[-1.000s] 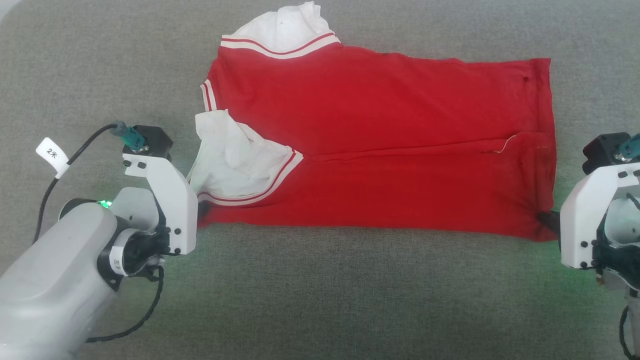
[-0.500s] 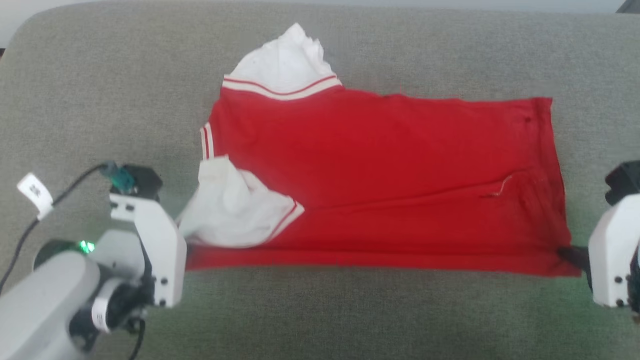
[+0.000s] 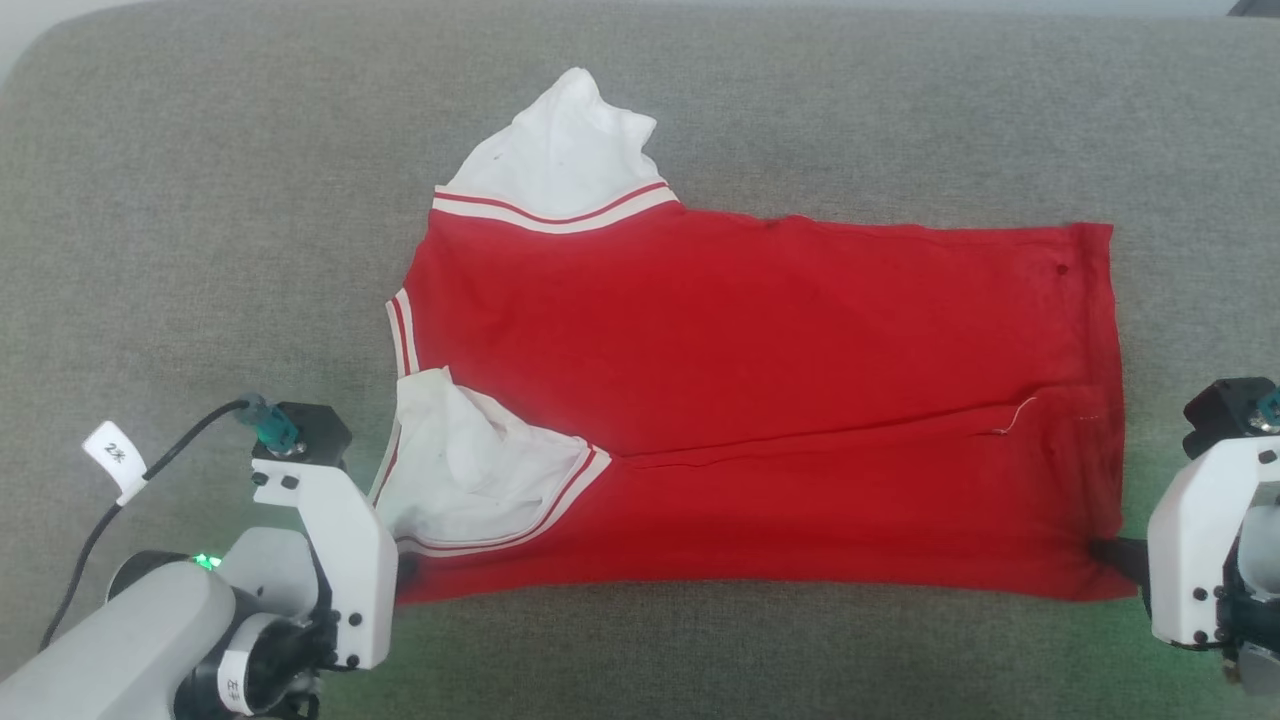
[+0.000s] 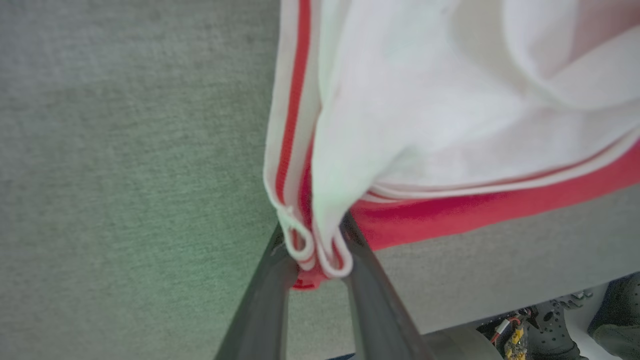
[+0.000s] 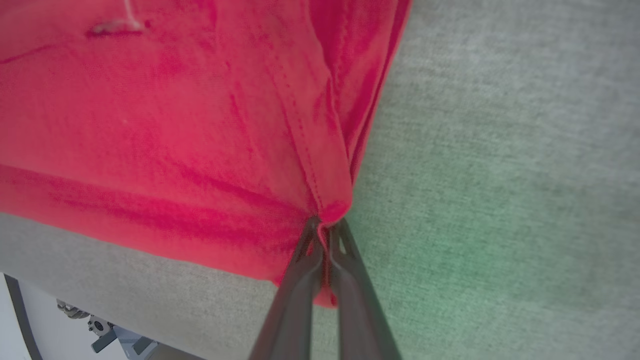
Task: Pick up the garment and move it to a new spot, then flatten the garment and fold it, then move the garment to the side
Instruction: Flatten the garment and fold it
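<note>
Now the garment (image 3: 760, 400) lies spread on the grey cushion (image 3: 700, 100), its near edge running from one arm to the other. At its near left corner the left gripper (image 4: 316, 245) has its fingers partly apart with the striped hem bunched between them; whether they press it I cannot tell. At the near right corner the right gripper (image 5: 326, 232) is pinched tight on the red cloth.

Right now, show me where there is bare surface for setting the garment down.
Free: the grey surface left of the garment, the strip beyond its far edge, and the band along its near edge. Crowded: its two near corners, where the left gripper and right gripper sit.
</note>
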{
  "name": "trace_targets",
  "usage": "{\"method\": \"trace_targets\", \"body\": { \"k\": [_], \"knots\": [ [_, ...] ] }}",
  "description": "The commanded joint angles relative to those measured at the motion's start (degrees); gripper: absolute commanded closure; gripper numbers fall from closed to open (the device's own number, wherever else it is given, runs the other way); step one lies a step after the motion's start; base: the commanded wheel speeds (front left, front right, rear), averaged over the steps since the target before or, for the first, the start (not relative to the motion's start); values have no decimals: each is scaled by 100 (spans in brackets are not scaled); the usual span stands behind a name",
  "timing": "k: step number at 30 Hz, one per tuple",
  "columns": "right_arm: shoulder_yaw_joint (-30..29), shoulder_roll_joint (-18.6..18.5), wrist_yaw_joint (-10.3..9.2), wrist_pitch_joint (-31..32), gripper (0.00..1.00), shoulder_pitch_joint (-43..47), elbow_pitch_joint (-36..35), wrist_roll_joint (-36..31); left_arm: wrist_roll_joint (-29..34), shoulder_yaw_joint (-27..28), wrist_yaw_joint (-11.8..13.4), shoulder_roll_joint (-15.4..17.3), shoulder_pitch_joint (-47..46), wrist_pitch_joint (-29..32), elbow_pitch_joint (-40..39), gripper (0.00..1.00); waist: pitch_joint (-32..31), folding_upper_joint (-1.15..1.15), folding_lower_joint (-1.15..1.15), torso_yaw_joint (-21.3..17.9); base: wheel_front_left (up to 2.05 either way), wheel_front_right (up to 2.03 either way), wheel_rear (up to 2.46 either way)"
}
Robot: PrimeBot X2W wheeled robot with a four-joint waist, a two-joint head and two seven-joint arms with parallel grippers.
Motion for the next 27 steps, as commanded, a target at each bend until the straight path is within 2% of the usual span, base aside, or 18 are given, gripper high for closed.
{"method": "trace_targets", "body": {
  "k": [1,2,3,9,16,20,21,27],
  "knots": [
    [51,1,-13,-93,40,-26,164,-46,5,-27,-16,18,-18,16,148,5,-18,0,0,-14,0,0,0],
    [51,1,-13,-93,40,-26,164,-46,5,-27,-16,18,-18,16,148,5,-18,0,0,-14,0,0,0],
    [63,23,-13,-162,1,-64,227,-9,13,-22,-20,45,-49,27,184,0,-36,0,0,-26,0,0,0],
    [11,2,-12,-453,0,-134,244,76,-71,202,23,293,-201,115,-31,0,-200,0,0,-114,0,0,0],
    [-76,131,-11,-1207,0,-273,-152,148,97,402,22,838,-668,444,-510,0,-284,0,0,-391,0,0,0],
    [4,272,-11,-2077,0,-474,-274,116,220,484,-117,912,-1161,601,-378,0,-213,0,0,-670,0,0,0],
    [98,329,-11,-2600,0,-600,-288,61,298,519,-239,842,-1461,626,-194,0,-153,0,0,-833,0,0,0],
    [614,424,-8,-4317,0,-953,-231,-246,535,578,-775,564,-2339,408,727,0,100,0,0,-1387,0,0,0]
  ]
}}
